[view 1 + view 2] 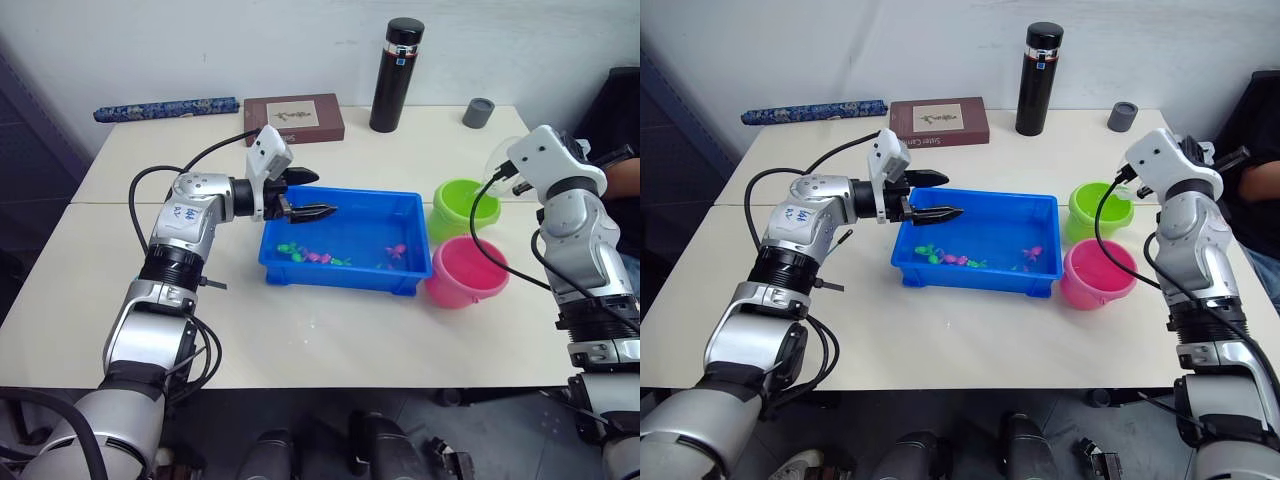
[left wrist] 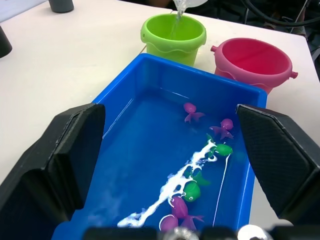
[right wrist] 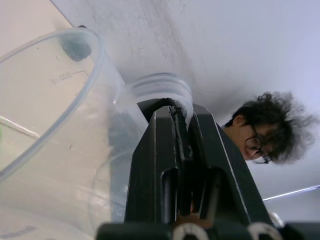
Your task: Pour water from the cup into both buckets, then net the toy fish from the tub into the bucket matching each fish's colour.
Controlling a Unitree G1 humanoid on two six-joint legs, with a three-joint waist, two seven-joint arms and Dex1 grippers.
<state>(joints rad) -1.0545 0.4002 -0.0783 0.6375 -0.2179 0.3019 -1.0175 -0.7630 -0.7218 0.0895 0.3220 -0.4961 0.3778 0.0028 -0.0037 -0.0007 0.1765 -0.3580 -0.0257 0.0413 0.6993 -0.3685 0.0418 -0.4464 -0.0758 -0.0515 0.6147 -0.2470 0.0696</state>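
My right gripper [image 3: 180, 145] is shut on the handle of the clear cup [image 1: 500, 165], which is tipped over the lime green bucket [image 1: 465, 205]. A thin stream of water [image 2: 176, 20] falls from the spout into that bucket. The pink bucket [image 1: 467, 270] stands just in front of the green one, touching the right end of the blue tub [image 1: 345, 272]. Several green and pink toy fish [image 1: 310, 255] lie in shallow water in the tub. My left gripper [image 1: 322, 194] hovers open over the tub's left end, holding nothing.
At the back of the table stand a black flask [image 1: 397, 75], a small grey cap-like cup [image 1: 478, 112], a brown book [image 1: 295, 118] and a blue patterned roll [image 1: 165, 108]. A person [image 1: 625, 180] sits at the right edge, close behind my right arm.
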